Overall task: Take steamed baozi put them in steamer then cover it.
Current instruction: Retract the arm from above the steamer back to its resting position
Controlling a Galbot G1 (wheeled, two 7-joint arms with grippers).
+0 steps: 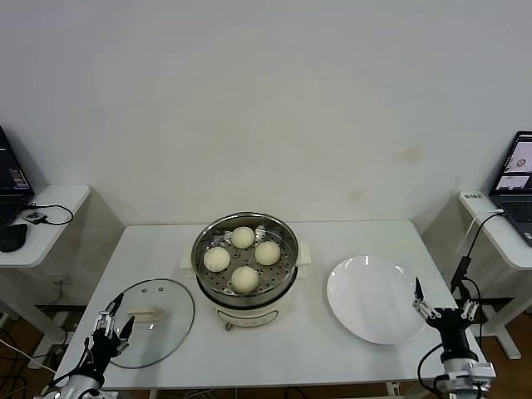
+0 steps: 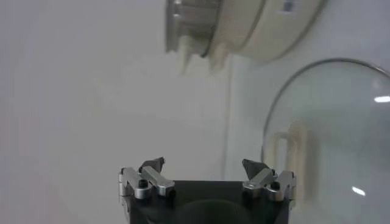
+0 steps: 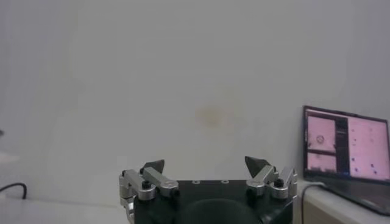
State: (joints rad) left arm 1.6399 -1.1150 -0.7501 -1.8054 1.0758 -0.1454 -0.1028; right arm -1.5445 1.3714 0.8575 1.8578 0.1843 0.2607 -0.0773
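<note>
Baozi [image 1: 243,258] in steamer [image 1: 246,291]; both end effectors low, open.

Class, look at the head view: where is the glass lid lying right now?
The glass lid lies flat on the table on the robot's left, beside the steamer, with the open left tool hovering at its outer edge.

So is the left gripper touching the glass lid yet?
Apart. The left wrist view shows the left gripper open beside the glass lid, with bare table between its fingertips and the rim.
</note>
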